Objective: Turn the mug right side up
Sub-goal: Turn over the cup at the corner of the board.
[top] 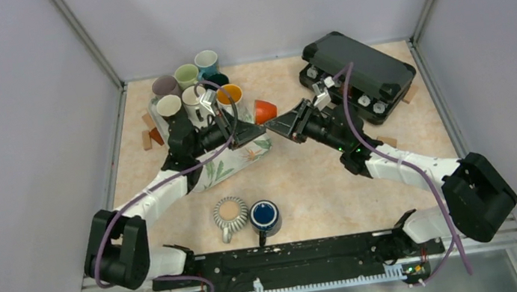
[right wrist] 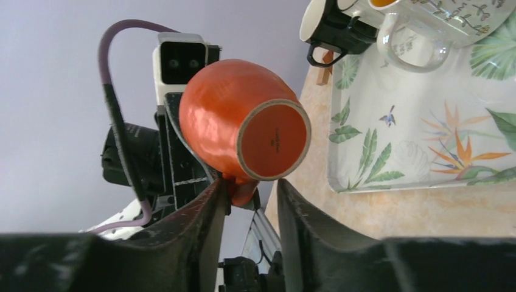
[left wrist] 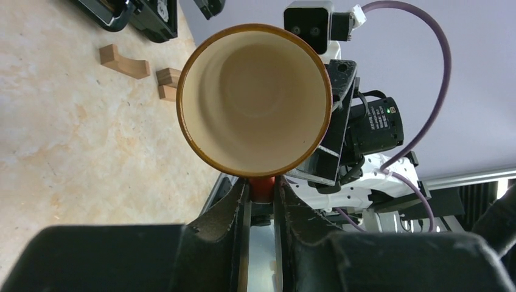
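Left gripper (left wrist: 261,190) clamped on handle of orange mug (right wrist: 231,115) — mug aloft near tray (right wrist: 395,181) edge; right gripper (right wrist: 252,185) parted, handle loose between.

The top external camera looked down from above and behind the arm bases, far enough back to take in the whole table (top: 305,177). The left wrist camera, very close, faced right into the mouth of the orange mug (left wrist: 255,100). The right wrist camera, equally close, faced left at its base. The two wrist views shared that mug, seen from opposite ends.
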Controlling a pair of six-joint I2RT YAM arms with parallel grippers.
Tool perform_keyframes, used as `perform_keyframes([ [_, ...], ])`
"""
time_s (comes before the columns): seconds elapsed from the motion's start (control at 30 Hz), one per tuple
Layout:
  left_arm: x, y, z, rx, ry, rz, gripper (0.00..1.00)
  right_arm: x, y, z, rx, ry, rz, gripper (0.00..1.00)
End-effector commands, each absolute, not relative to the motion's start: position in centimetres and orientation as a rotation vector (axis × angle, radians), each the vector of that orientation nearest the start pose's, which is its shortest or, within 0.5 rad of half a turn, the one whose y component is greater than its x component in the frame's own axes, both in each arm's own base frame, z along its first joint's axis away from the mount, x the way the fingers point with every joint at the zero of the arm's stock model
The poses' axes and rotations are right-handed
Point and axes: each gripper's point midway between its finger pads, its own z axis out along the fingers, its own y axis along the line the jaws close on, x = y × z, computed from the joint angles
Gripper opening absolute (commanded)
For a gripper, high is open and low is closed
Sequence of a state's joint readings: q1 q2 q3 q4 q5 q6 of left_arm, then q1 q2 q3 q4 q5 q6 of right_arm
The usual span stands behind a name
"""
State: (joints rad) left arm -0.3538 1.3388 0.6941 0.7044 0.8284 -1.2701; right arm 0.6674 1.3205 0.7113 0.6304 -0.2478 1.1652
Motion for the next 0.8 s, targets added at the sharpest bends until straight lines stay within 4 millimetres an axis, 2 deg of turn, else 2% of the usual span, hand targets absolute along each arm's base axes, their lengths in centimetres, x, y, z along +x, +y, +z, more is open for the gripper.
perform_keyframes([
  [0.0, 29.2, -26.4, 29.6, 0.023, 1.779, -1.688, 0.00, 27.6, 32.6, 27.6, 0.149, 1.758, 1.568, 0.40],
  [0.17, 29.6, -26.1, 29.1, 0.021, 1.801, -1.614, 0.00, 27.6, 32.4, 27.5, 0.135, 1.766, 1.533, 0.51],
  [0.37, 30.5, -24.5, 27.4, -0.004, 1.880, -1.381, 0.00, 27.5, 31.3, 26.6, 0.122, 1.812, 1.428, 0.74],
  [0.43, 30.9, -23.4, 26.9, -0.013, 1.909, -1.272, 0.00, 27.6, 30.8, 26.0, 0.112, 1.849, 1.365, 0.84],
  [0.53, 31.5, -21.6, 26.1, -0.028, 1.945, -1.093, 0.00, 27.8, 30.1, 25.4, 0.087, 1.896, 1.260, 0.92],
  [0.67, 31.9, -18.4, 23.9, -0.077, 2.024, -0.837, 0.00, 28.0, 29.0, 25.1, 0.052, 1.920, 1.148, 0.98],
  [0.77, 32.1, -16.2, 22.8, -0.112, 2.048, -0.685, 0.00, 28.0, 28.2, 25.1, 0.030, 1.929, 1.090, 0.99],
])
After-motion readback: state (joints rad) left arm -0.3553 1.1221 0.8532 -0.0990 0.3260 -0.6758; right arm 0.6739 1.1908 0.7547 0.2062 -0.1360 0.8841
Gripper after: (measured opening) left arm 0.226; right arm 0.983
